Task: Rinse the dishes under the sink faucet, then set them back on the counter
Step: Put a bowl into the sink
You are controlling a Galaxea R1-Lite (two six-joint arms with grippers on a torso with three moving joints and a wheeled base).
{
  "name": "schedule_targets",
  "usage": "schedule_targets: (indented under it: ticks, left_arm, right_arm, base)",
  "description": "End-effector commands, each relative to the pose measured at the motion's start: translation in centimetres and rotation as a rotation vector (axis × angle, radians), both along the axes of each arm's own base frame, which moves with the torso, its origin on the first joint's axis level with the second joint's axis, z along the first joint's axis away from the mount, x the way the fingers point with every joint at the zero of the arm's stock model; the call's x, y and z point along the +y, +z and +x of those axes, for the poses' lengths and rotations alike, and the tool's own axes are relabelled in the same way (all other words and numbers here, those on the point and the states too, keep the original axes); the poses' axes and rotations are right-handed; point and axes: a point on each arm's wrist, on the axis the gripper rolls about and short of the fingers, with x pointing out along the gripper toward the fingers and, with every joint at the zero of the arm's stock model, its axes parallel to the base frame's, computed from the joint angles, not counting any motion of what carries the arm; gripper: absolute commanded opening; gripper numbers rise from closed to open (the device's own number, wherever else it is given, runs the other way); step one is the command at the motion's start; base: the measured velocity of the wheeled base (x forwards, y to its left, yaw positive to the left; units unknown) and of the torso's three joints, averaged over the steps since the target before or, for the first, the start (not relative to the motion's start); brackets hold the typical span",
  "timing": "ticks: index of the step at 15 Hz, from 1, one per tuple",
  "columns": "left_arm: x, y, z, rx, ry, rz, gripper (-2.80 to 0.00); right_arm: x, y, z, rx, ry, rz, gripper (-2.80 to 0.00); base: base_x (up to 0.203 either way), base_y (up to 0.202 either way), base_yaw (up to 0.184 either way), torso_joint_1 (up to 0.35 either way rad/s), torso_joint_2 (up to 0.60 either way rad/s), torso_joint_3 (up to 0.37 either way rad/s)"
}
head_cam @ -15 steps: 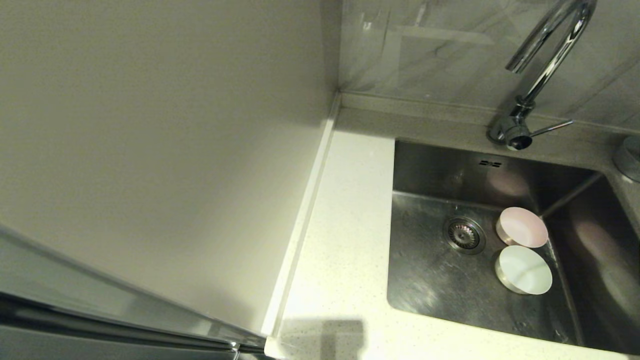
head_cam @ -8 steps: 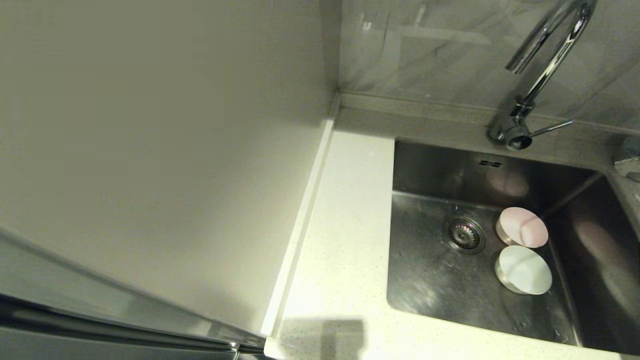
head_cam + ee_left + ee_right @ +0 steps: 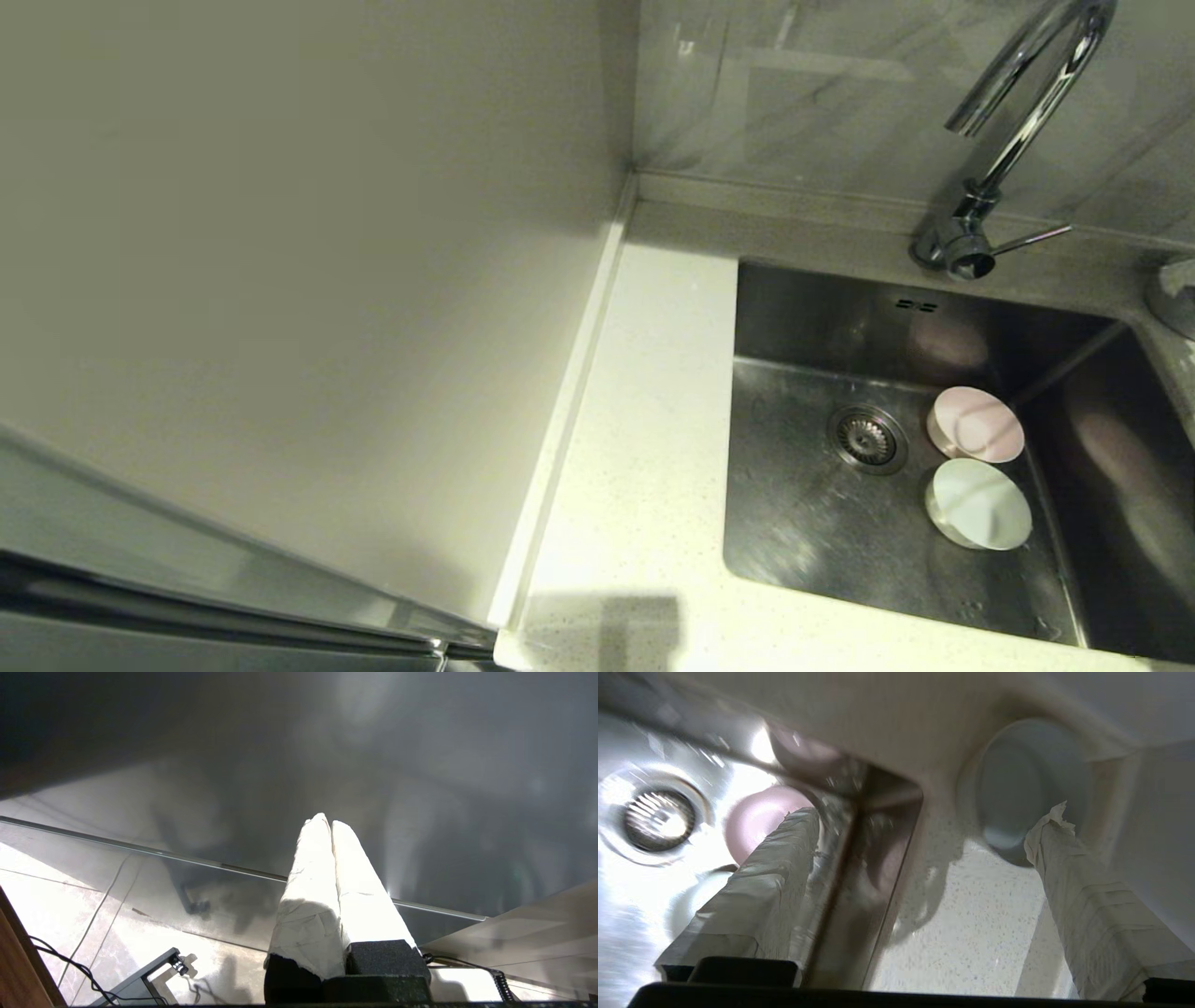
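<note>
The pale pink bowl (image 3: pixel 976 425) and the mint-white bowl (image 3: pixel 978 504) lie side by side in the steel sink (image 3: pixel 822 532), right of the drain strainer (image 3: pixel 866 437). The pale blue bowl (image 3: pixel 1174 297) rests on the speckled counter (image 3: pixel 653 420) at the sink's far right corner, cut by the picture edge. In the right wrist view my right gripper (image 3: pixel 927 816) hangs open over the sink's right rim, holding nothing. One of its fingers (image 3: pixel 1064 868) reaches beside the blue bowl (image 3: pixel 1027 779); the other crosses the pink bowl (image 3: pixel 756 816). My left gripper (image 3: pixel 329 823) is shut and parked away from the sink. The faucet (image 3: pixel 1018 121) runs no water.
The faucet's thin side lever (image 3: pixel 1032 240) points right. A plain off-white panel (image 3: pixel 280 280) walls off the left, and a tiled wall (image 3: pixel 840 93) rises behind the counter's raised back edge. Neither arm shows in the head view.
Half a second ago something dark overlapped the blue bowl at the right edge; now its rim shows uncovered again. The two bowls in the sink have not moved.
</note>
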Motion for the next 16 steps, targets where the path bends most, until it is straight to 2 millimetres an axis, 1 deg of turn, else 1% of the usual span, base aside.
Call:
schedule_targets:
  ticks: [1,2,3,5,6,7,8,9,11,13,16]
  left_arm:
    - [0.0,0.0,0.0,-0.003,0.001,-0.001,-2.8]
    - [0.0,0.0,0.0,-0.003,0.001,-0.001,-2.8]
    - [0.0,0.0,0.0,-0.004,0.0,-0.001,-2.8]
    - [0.0,0.0,0.0,-0.005,0.001,-0.001,-2.8]
    - [0.0,0.0,0.0,-0.005,0.001,-0.001,-2.8]
    - [0.0,0.0,0.0,-0.004,0.002,-0.001,-2.8]
    - [0.0,0.0,0.0,-0.003,0.0,-0.001,-2.8]
    - [0.0,0.0,0.0,-0.003,0.001,-0.001,-2.8]
    - [0.0,0.0,0.0,-0.003,0.0,-0.001,-2.8]
    - [0.0,0.0,0.0,-0.004,0.002,-0.001,-2.8]
    - [0.0,0.0,0.0,-0.005,0.001,-0.001,-2.8]
  right_arm:
    - [0.3,3.5,-3.5,-0.121,0.009,0.028,0.0]
    - [0.0,4.1,-3.9,-0.162,-0.002,0.065,0.0]
    - [-0.8,3.7,-3.5,-0.179,-0.019,0.088,0.0]
    - [-3.6,1.2,-2.0,-0.167,-0.07,0.15,0.0]
    - [-5.2,-0.3,-1.6,-0.15,-0.098,0.181,0.0]
    - [-5.9,-1.3,-1.8,-0.114,-0.115,0.22,0.0]
    - [-5.8,-1.7,-2.1,-0.075,-0.091,0.237,0.0]
    - [-5.7,-2.1,-2.2,-0.04,-0.049,0.211,0.0]
    - [-5.9,-2.9,-1.7,-0.009,-0.03,0.212,0.0]
    - [-5.3,-3.1,-1.0,-0.003,-0.006,0.212,0.0]
    - [-4.4,-2.9,0.1,-0.022,0.025,0.184,0.0]
  base:
    - [0.0,0.0,0.0,0.0,0.0,0.0]
    - [0.0,0.0,0.0,0.0,0.0,0.0]
    - [0.0,0.0,0.0,0.0,0.0,0.0]
    - [0.0,0.0,0.0,0.0,0.0,0.0]
    - [0.0,0.0,0.0,0.0,0.0,0.0]
    - [0.0,0.0,0.0,0.0,0.0,0.0]
    - [0.0,0.0,0.0,0.0,0.0,0.0]
    - [0.0,0.0,0.0,0.0,0.0,0.0]
    - [0.0,0.0,0.0,0.0,0.0,0.0]
    - [0.0,0.0,0.0,0.0,0.0,0.0]
    - [0.0,0.0,0.0,0.0,0.0,0.0]
